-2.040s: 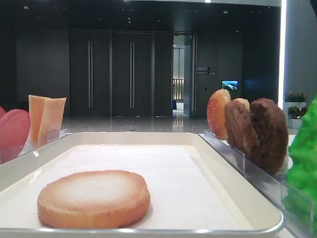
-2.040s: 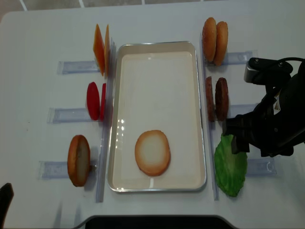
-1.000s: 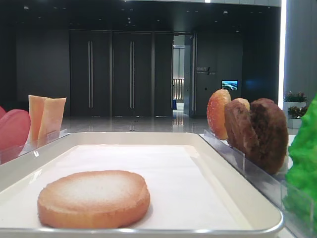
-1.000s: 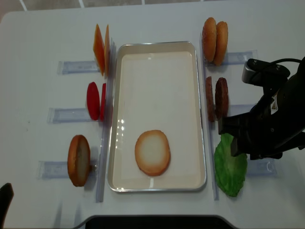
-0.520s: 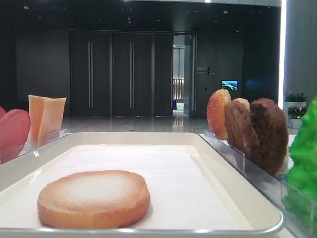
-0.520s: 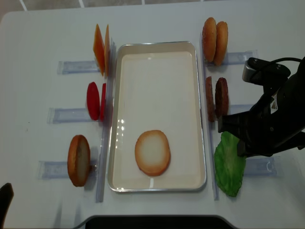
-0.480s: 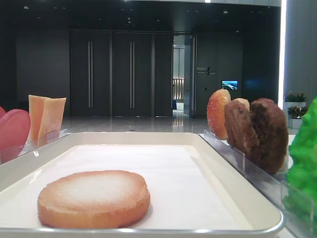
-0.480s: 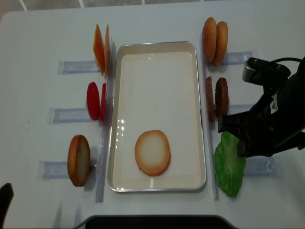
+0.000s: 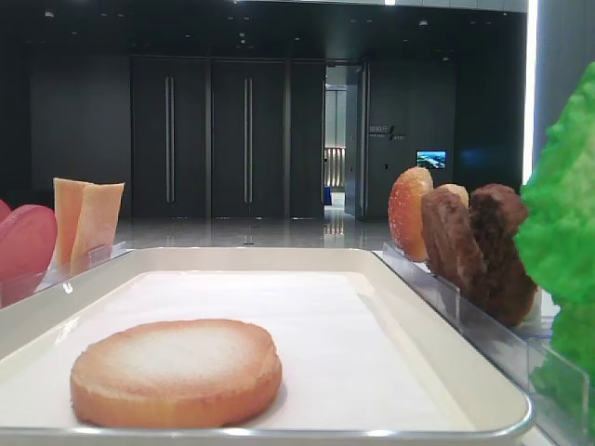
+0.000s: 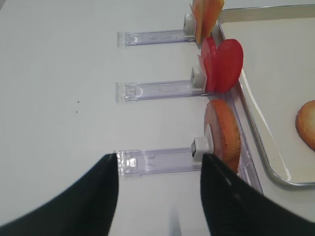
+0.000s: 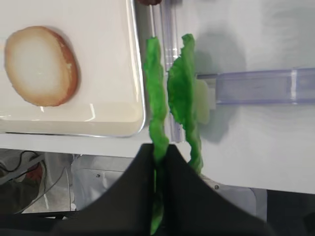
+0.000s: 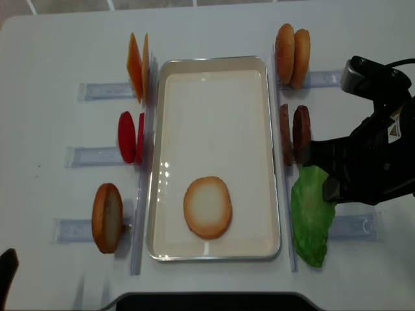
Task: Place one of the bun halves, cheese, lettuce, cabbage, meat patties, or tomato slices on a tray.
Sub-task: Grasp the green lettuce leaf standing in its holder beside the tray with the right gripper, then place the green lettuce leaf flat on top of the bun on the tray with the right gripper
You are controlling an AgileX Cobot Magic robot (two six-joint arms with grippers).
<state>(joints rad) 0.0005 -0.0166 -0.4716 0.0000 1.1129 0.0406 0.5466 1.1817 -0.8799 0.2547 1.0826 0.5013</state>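
right gripper [image 11: 160, 162] is clamped shut on the edge of one lettuce [image 11: 155, 113] leaf, seen edge-on in the right wrist view, the leaf running from the dark fingers [image 11: 142, 182] toward the tray [image 11: 139, 73]. a second green leaf [image 11: 183, 98] stands just beside it, away from the tray, against the clear rack [image 11: 256, 86]. in the top view the right arm [image 12: 373, 162] comes in from the right edge and bends down over the lettuce [image 12: 312, 214], which sits just outside the tray's [image 12: 275, 155] right rim near its front corner. the held leaf looks lifted in the low front view [image 9: 562, 214], rising tall at the tray's [image 9: 279, 258] right side, in front of the meat patties [image 9: 474, 246].

left gripper [image 10: 160, 196] hangs over the surface [image 10: 59, 98] left of the tray, fingers [image 10: 96, 196] spread wide, nothing between them, above the rack with the speckled bun half [image 10: 224, 132].

on the tray: one bun half [image 12: 207, 207], pale face up, lying flat near the front end. the rest of the liner is bare.

left of the tray, back to front: cheese [image 12: 137, 65], tomato slices [image 12: 130, 137], a bun half standing on edge [image 12: 107, 217]. right of the tray, back to front: two more buns [image 12: 292, 55], meat patties [image 12: 295, 133], then the lettuce.
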